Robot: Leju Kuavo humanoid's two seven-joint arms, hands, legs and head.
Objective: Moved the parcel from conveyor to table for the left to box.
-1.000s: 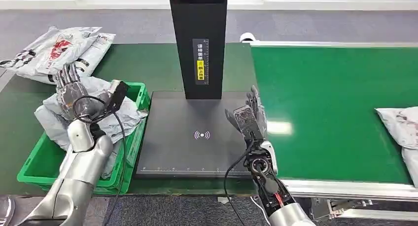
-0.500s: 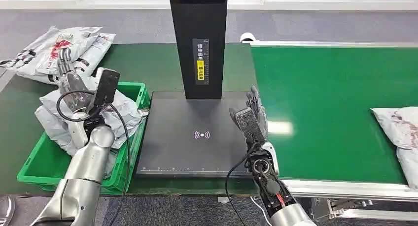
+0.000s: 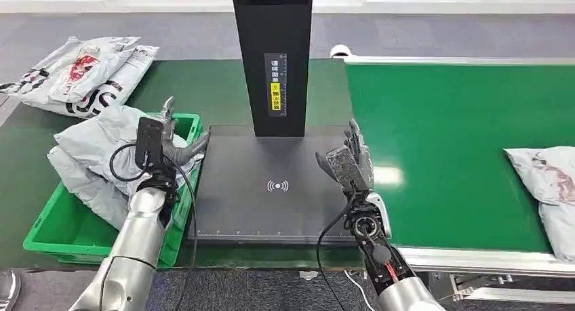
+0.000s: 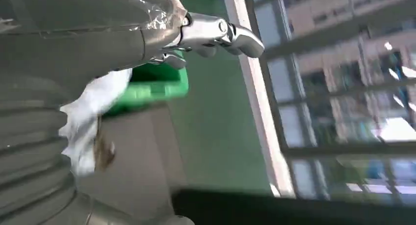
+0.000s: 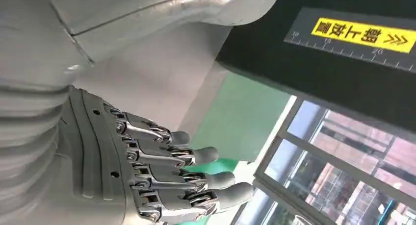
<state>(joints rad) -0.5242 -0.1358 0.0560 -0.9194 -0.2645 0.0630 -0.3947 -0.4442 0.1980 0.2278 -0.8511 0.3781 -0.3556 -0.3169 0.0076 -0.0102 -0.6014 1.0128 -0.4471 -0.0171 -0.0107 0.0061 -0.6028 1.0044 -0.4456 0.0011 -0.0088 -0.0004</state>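
Head view is showing the right robot hand (image 3: pixel 347 163) hovering empty, fingers spread, beside the black tabletop (image 3: pixel 244 209); the parcel (image 3: pixel 542 179) is lying well off on its conveyor (image 3: pixel 447 135) side. Reaching low, grasping nothing. The left robot hand (image 3: pixel 177 140) is seemingly holding nothing.

The left hand (image 3: pixel 173 138) sits at nine o'clock, empty, fingers spread, silver arm rising from seven. The right hand (image 3: pixel 347 162) stands upright at center, empty, fingers extended and apart.

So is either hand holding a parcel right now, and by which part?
Neither. The left hand is open over the green crate; the right hand is open above the scanner plate.
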